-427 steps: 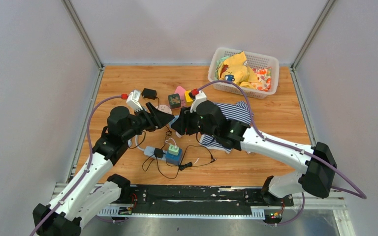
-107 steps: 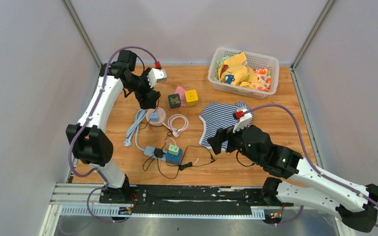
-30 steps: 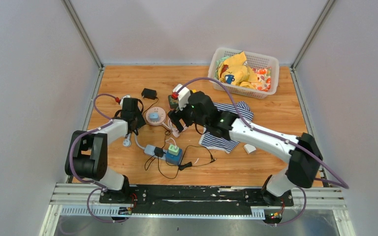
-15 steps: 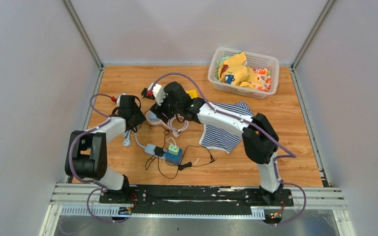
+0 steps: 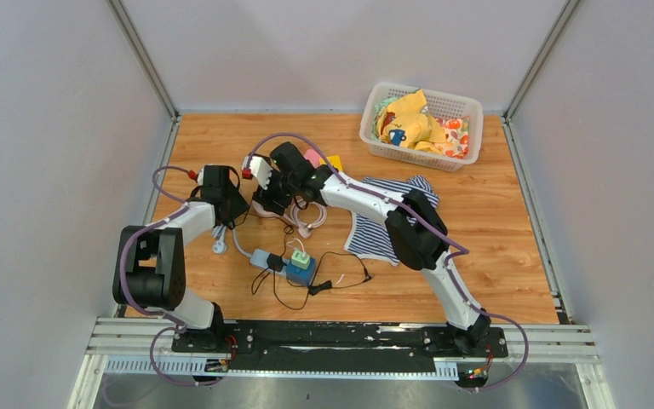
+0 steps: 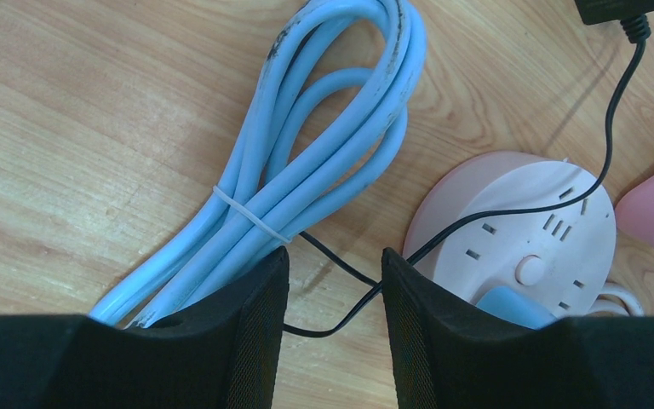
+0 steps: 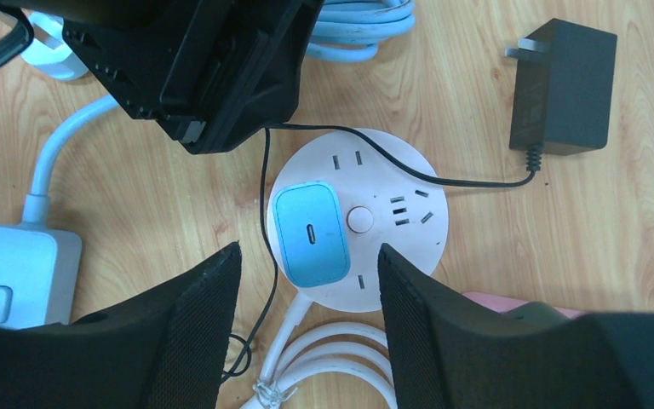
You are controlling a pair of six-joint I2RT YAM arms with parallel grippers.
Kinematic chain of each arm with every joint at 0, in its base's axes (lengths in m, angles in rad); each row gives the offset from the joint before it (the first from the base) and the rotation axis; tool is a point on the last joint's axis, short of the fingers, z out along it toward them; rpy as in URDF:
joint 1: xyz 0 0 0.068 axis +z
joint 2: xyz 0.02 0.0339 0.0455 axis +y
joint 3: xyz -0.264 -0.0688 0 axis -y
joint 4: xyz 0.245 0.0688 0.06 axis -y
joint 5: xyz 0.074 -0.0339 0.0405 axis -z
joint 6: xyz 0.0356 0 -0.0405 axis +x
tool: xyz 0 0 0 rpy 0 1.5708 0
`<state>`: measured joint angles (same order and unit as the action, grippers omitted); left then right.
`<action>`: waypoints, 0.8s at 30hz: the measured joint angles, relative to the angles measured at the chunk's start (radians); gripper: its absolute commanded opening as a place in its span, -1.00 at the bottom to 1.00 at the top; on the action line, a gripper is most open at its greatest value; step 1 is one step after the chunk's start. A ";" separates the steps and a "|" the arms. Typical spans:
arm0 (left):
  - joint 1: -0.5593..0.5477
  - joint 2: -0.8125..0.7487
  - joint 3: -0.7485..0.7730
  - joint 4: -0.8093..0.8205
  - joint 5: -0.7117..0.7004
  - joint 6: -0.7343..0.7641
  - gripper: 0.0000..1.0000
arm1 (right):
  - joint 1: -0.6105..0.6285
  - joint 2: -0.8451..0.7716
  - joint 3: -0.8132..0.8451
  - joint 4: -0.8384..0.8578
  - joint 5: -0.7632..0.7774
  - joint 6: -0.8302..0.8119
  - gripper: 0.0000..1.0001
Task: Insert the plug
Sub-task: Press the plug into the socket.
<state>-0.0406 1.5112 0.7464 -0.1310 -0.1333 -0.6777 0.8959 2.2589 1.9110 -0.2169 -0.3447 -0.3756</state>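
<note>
Top external view: a wooden tabletop (image 5: 494,221) sits inside a booth of plain grey walls (image 5: 51,170), with slanted metal posts (image 5: 140,55) at the back corners and a black rail (image 5: 332,336) along the near edge. A white basket (image 5: 409,155) full of coloured clothes stands at the far right, and a striped cloth (image 5: 375,234) lies flat near the middle. Both arms reach to the left-centre clutter of cables.

On the wood there, a round socket hub (image 7: 392,256) lies face up with a blue charger (image 7: 311,232) seated in it. The black plug (image 7: 562,85) lies loose on the tabletop just beyond the hub, prongs free, and its thin black cord (image 7: 392,162) runs across the hub's face. A tied light-blue cable bundle (image 6: 306,170) lies beside the hub, a white cable coil (image 7: 341,366) lies on its right side, and a grey power strip (image 7: 8,273) lies nearer the rail.

The left gripper (image 6: 332,273) is low over the wood, its fingers (image 6: 247,341) parted with the thin cord passing between them, clamped on nothing. The right gripper (image 7: 306,251) hangs above the hub, its fingers (image 7: 196,324) spread wide and empty.
</note>
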 measured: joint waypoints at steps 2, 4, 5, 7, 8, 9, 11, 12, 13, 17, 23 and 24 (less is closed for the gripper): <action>0.000 0.001 0.000 -0.002 0.000 -0.003 -0.04 | 0.000 0.011 0.010 -0.008 -0.006 -0.012 0.12; 0.000 0.001 0.000 -0.004 0.000 -0.003 -0.04 | 0.000 0.025 0.025 -0.010 -0.010 -0.020 0.09; 0.000 0.001 0.001 -0.007 0.001 -0.003 -0.03 | 0.000 0.032 0.030 -0.010 -0.013 -0.024 0.06; 0.000 0.000 0.004 -0.014 0.003 -0.002 0.02 | 0.000 0.047 0.041 -0.011 -0.016 -0.031 -0.03; 0.000 0.000 0.007 -0.021 0.005 0.000 0.07 | 0.000 0.057 0.047 -0.011 -0.017 -0.034 -0.11; 0.000 -0.002 0.011 -0.030 0.008 0.002 0.12 | 0.000 0.064 0.048 -0.011 -0.018 -0.037 -0.19; 0.002 -0.010 0.027 -0.064 0.014 0.009 0.16 | 0.000 0.077 0.048 -0.011 -0.016 -0.045 -0.40; 0.004 -0.013 0.037 -0.080 0.014 0.012 0.15 | 0.000 0.080 0.048 -0.010 -0.014 -0.047 -0.55; 0.006 -0.018 0.050 -0.099 0.014 0.013 0.14 | 0.000 0.082 0.048 -0.005 -0.014 -0.048 -0.68; 0.013 -0.060 0.074 -0.134 0.011 0.020 0.11 | 0.000 0.083 0.047 0.004 -0.001 -0.040 -1.00; 0.013 -0.100 0.074 -0.153 0.060 0.101 0.11 | 0.003 0.059 -0.008 0.048 0.031 -0.042 -0.99; 0.013 -0.100 0.074 -0.154 0.087 0.126 0.09 | 0.003 0.048 -0.026 0.054 0.042 -0.043 -1.00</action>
<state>-0.0273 1.4109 0.8204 -0.2848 -0.0467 -0.5522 0.8986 2.3070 1.8854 -0.1627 -0.3023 -0.4191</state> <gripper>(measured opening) 0.557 0.335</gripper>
